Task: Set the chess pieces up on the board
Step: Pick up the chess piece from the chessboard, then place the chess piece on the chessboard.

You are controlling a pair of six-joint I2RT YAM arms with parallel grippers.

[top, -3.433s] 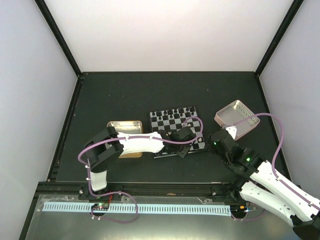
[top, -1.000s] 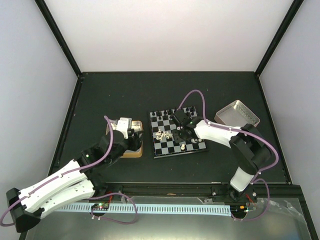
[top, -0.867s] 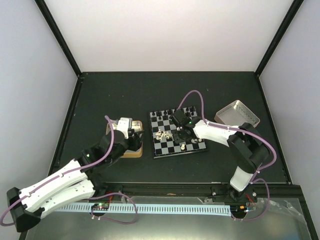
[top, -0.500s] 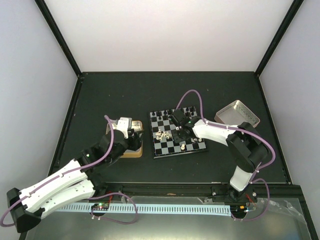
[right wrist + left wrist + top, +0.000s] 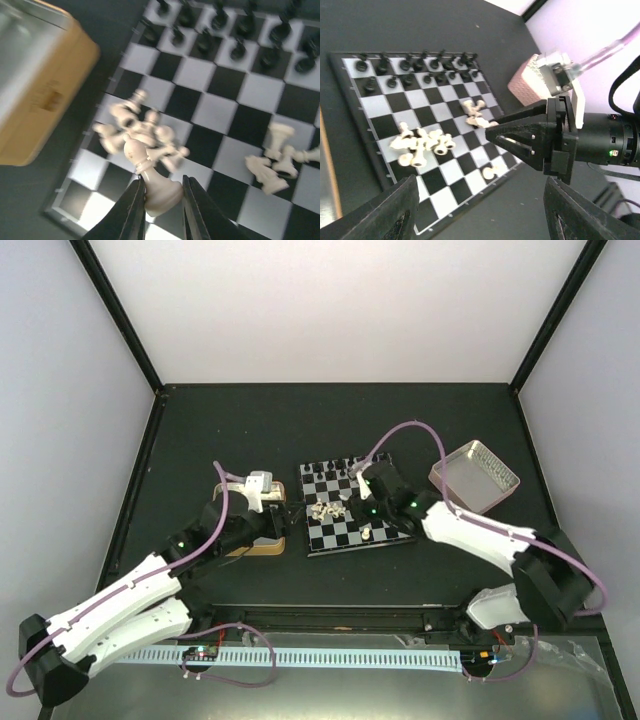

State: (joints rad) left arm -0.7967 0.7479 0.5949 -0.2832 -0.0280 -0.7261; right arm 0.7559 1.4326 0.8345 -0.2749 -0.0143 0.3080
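Left arm point(image 5: 130, 595) reaches in from the near left. Its jaws stand wide apart with nothing between them, fingers point(image 5: 382, 212) at either edge of the left wrist view, over the gold-rimmed tin tray point(image 5: 47, 107), just left of the board point(image 5: 345, 535).

Right arm point(image 5: 480, 530) comes in from the near right, over the board's right half. Its jaws are clamped on one cream piece point(image 5: 155, 185), gripped at the base and tilted, with its head towards the pile. Can't tell if it touches the board.

The other chess pieces are all on the board. A lone cream piece point(image 5: 490, 172) sits near the near edge. The main cream pile point(image 5: 137, 127) lies jumbled mid-board on the left side, pieces on their sides and touching. A smaller cream cluster point(image 5: 272, 165) lies to its right, apart from the pile. Black pieces point(image 5: 415, 67) stand upright in the two far rows.

Pink-sided tray point(image 5: 470, 468) sits on the bench point(image 5: 250, 430) right of the board's far corner, not touching it.
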